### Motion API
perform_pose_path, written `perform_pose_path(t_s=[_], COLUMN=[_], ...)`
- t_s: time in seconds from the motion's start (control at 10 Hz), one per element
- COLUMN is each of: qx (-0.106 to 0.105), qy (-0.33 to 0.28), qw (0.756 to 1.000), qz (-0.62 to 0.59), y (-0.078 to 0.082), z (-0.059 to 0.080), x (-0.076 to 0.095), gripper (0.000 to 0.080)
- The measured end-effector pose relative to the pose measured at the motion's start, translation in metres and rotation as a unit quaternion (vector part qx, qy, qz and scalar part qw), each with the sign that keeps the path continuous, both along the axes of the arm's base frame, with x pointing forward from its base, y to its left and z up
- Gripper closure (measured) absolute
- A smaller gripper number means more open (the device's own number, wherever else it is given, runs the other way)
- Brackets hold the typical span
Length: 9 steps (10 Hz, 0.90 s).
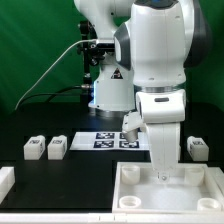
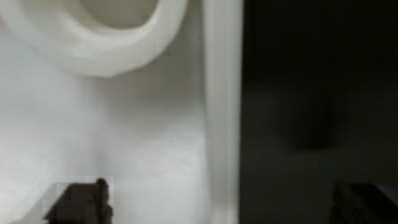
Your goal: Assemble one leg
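The arm (image 1: 160, 60) is reaching down at the near right of the scene, and its gripper (image 1: 160, 172) is hanging low over the big white tray (image 1: 190, 200), close to the tray's far rim. In the wrist view the gripper (image 2: 222, 205) is showing both dark fingertips (image 2: 77, 203) spread wide apart, with nothing pinched between them; only the tray floor, its raised rim (image 2: 222, 100) and the black table (image 2: 320, 100) are lying in the gap. A round raised socket (image 2: 116, 30) is standing on the tray floor just ahead of the fingers (in the exterior view a similar round socket (image 1: 128, 200) is showing at the tray's corner toward the exterior view's left). No leg is in the gripper: one leg (image 1: 33, 148) and a second leg (image 1: 57, 148) are sitting side by side on the table (image 1: 60, 190) toward the exterior view's left, well apart from the tray, and a third leg (image 1: 197, 148) is sitting beyond the tray toward the exterior view's right. The marker board (image 1: 112, 140) is lying flat on the table between the pair and the arm. Another white piece (image 1: 5, 180) is poking in at the near edge on the exterior view's left, too cropped to identify.
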State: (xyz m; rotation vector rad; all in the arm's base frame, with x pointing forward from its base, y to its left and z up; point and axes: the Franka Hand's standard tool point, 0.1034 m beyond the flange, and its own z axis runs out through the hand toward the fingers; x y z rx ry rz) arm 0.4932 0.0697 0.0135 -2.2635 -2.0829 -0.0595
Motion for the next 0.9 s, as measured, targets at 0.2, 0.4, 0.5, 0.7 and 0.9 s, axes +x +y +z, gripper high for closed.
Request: perform_pose_path(t_s=[0.2, 0.4, 0.5, 0.7, 0.9], qx=[0.000, 0.000, 0.000, 0.000, -0.002], qy=[0.000, 0.000, 0.000, 0.000, -0.014], qw=[1.000, 1.000, 1.000, 1.000, 0.997], qz=[0.000, 0.000, 0.000, -0.002, -0.081], y=[0.000, 0.000, 0.000, 0.000, 0.008], z=[0.000, 0.000, 0.000, 0.000, 0.028], x=[0.000, 0.000, 0.000, 0.000, -0.002], gripper=[0.0151, 0.0150, 0.0150, 0.0150, 0.0150])
